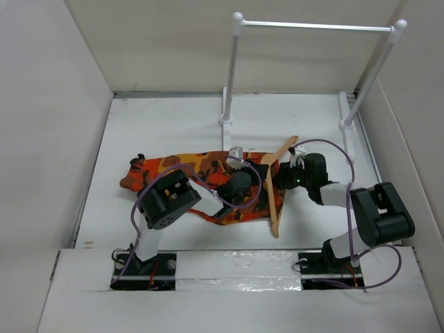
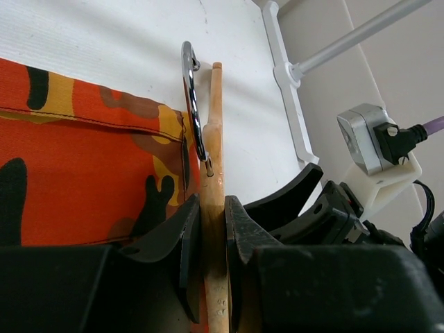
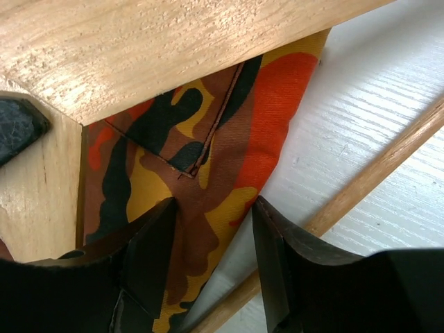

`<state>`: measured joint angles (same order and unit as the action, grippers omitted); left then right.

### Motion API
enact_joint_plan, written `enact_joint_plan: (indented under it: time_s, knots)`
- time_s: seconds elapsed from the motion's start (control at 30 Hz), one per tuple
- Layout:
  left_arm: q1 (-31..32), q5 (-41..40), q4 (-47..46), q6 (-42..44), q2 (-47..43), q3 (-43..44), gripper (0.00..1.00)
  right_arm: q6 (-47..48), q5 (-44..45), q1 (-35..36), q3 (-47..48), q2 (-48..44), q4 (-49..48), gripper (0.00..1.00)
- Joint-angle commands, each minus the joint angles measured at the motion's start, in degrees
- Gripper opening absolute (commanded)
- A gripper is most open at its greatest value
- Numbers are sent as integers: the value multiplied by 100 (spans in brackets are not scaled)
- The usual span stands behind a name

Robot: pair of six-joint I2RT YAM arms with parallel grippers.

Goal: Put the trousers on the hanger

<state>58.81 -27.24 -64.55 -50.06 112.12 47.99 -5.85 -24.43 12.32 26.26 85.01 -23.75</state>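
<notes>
Looks like the threading step, nowhere near finished. Got the trousers lying flat across the middle of the table, and the hanger held tilted up off the table at their right end, partly over the cloth.

Seeing the left gripper squeezed narrow on the hanger's wooden neck, just below the metal hook. Seeing the right gripper parted to a middling width, straddling a corner of the camo fabric just beside the crossbar. Gripping nothing, going by the wrist view.

Can't tell from above about any cloth already inside the triangle. Seems mostly tucked under the upper wood, short of the bar.

Guessing at the next move: closing the right fingers on that corner, then drawing the cloth over the crossbar while pinning the hanger steady with the left. Needs a proper pinch through every layer, otherwise risks dragging only the top one and bunching the rest. Probably also needs the hanger kept tipped up to keep a gap under the bar.

No worries yet about the white rail, well apart at the back.
</notes>
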Motion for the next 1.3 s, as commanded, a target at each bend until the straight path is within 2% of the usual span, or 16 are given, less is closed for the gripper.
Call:
enact_joint_plan:
  time_s: [0.0,0.07,0.1,0.13,0.17,0.27,0.3,0.47,0.63,0.77,0.97,1.13,1.27]
  knots:
    - [-27,44,-277,286,12,79,0,-66,281,60,-77,112,-341,53]
    - [-27,18,-286,365,21,79,0,-57,-53,60,-42,226,-437,46]
    - [-27,0,-294,427,12,62,0,-66,-149,60,-60,252,-490,17]
    - [-79,9,-295,462,-14,44,0,-74,-263,60,-60,261,-508,4]
    - [-80,-9,-338,523,-75,-17,0,-83,-456,-70,-121,174,-517,0]
    - [-141,-26,-522,883,-294,-253,0,-284,-817,-579,-488,-264,-841,0]
    - [-141,-61,-584,1058,-374,-324,0,-294,-853,-703,-543,-701,-790,0]
    - [-141,-334,-593,1595,-848,-763,0,-58,-731,-1336,-517,-2188,420,0]
    - [-141,-545,-716,2018,-1191,-1265,0,-92,-529,-2003,-473,-3349,1047,0]
    - [-141,-886,-603,2246,-1664,-1887,0,-118,-668,-2662,-499,-3474,1241,0]
    - [-194,-1107,-67,2527,-2579,-2416,0,-22,-790,-2936,-394,-3114,1092,0]
    - [-246,-1300,320,2642,-2914,-2417,0,-66,-1231,-3227,-385,-2640,846,0]
    - [-247,-932,224,2721,-2950,-2259,0,-22,-1267,-3227,-438,-2542,792,0]
